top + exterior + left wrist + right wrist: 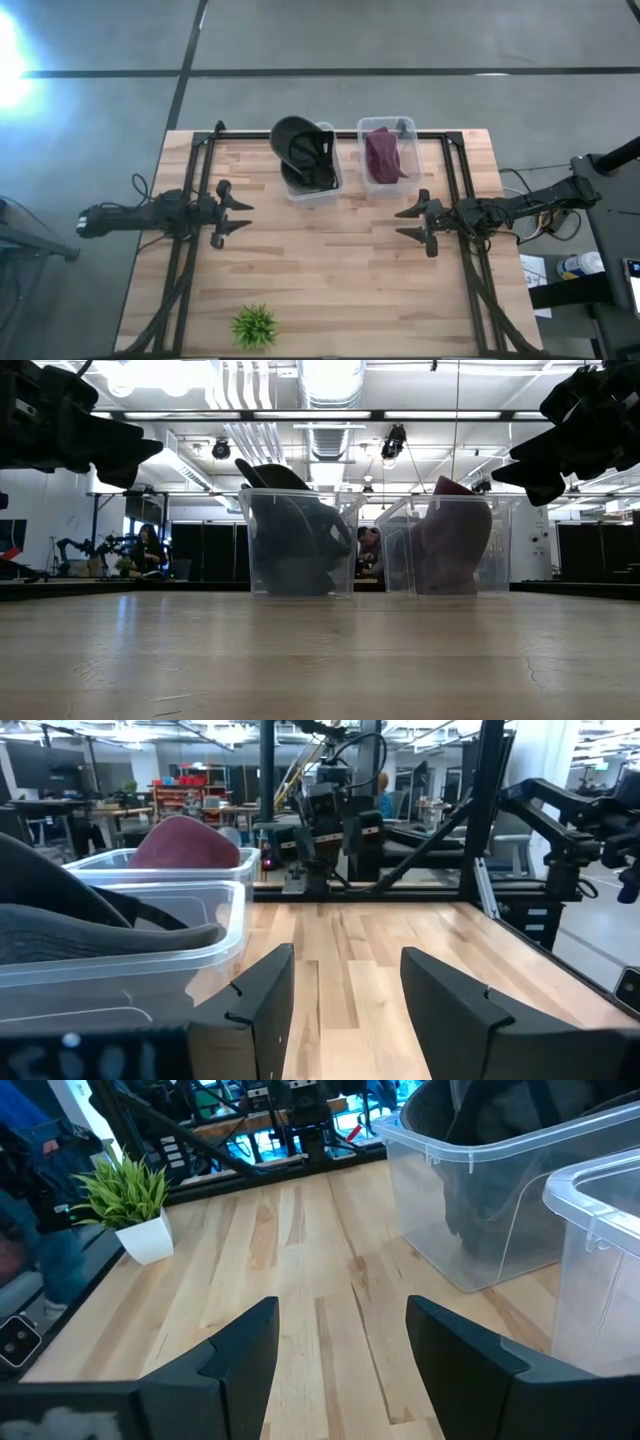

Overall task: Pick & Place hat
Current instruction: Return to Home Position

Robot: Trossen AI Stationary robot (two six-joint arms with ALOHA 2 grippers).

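Note:
A black hat (pixel 302 150) sits in the left clear bin (pixel 312 192), its brim sticking out over the bin's far left corner; it shows dark behind the bin wall in the low view (pixel 290 540). A maroon hat (pixel 385 155) lies in the right clear bin (pixel 388 125) and rises above its rim (pixel 450 530). My left gripper (pixel 240 216) hovers open over the table's left side, fingers pointing right. My right gripper (pixel 408 222) hovers open over the right side, fingers pointing left. Neither touches anything.
A small green plant in a white pot (pixel 254 326) stands near the table's near edge, also seen in the right wrist view (pixel 135 1205). Bare wood lies between the grippers and in front of the bins. Black frame rails (pixel 190 190) run along both table sides.

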